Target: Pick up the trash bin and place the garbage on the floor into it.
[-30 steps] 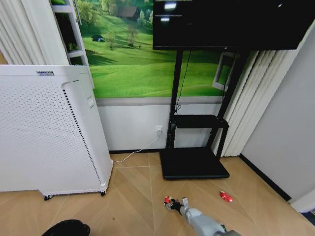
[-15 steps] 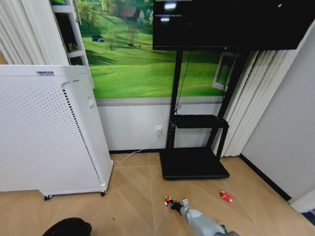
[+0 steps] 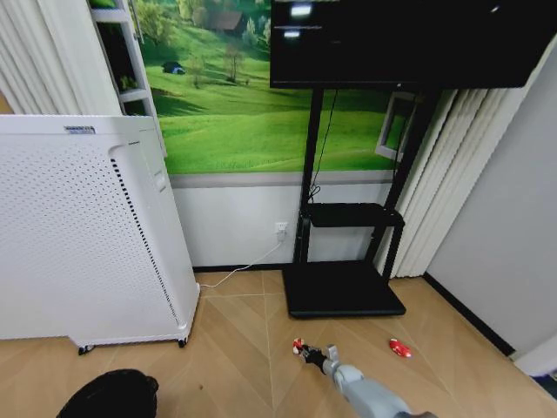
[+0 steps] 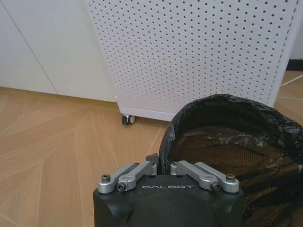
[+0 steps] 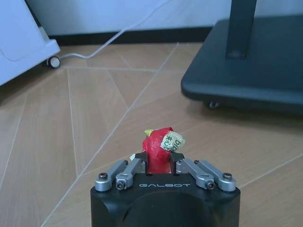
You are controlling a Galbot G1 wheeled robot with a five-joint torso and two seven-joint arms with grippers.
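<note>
Right gripper [image 5: 158, 163] low over the floor [image 3: 235, 348], jaws clamped on the red-and-white wrapper [image 5: 160, 147], in front of the black TV-stand base [image 3: 341, 289]. Left gripper [image 4: 163, 168] jaws clamped on the rim of the trash bin [image 4: 236, 146], near the white perforated unit [image 3: 83, 235]. Small red bit [image 3: 400, 348] lies on the floor, apart to the right.

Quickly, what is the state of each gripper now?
Left gripper: shut on the trash bin rim.
Right gripper: shut on the red-and-white wrapper.
</note>
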